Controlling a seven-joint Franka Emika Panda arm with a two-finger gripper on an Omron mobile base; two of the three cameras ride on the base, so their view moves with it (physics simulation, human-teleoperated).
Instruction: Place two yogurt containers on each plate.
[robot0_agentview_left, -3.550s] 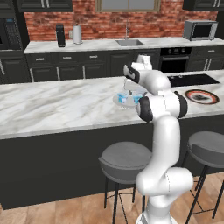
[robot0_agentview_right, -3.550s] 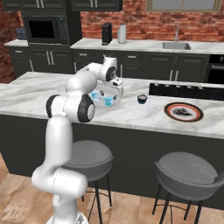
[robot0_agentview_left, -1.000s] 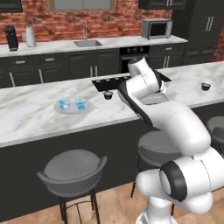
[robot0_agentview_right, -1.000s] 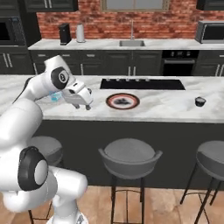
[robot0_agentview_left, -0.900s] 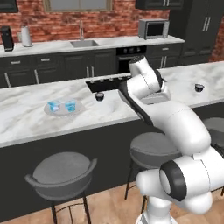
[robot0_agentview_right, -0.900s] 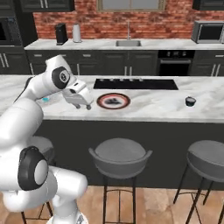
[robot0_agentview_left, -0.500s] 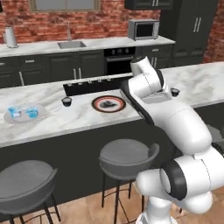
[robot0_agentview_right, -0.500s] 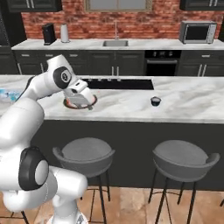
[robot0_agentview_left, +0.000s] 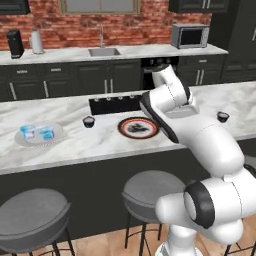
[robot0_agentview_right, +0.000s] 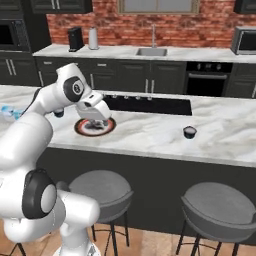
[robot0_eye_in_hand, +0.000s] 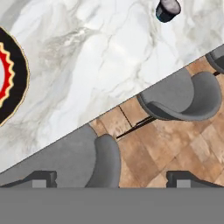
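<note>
We see two light blue yogurt cups (robot0_agentview_left: 37, 132) on the pale plate (robot0_agentview_left: 56, 136) at the left of the left base view. Near centre sits the red-rimmed plate (robot0_agentview_left: 139, 127), bare, with one dark cup (robot0_agentview_left: 89, 121) just left of it and another dark cup (robot0_agentview_left: 222, 117) at the right. Our gripper (robot0_agentview_right: 100, 118) hangs to the right of that plate, its jaws spread wide and holding nothing.
</note>
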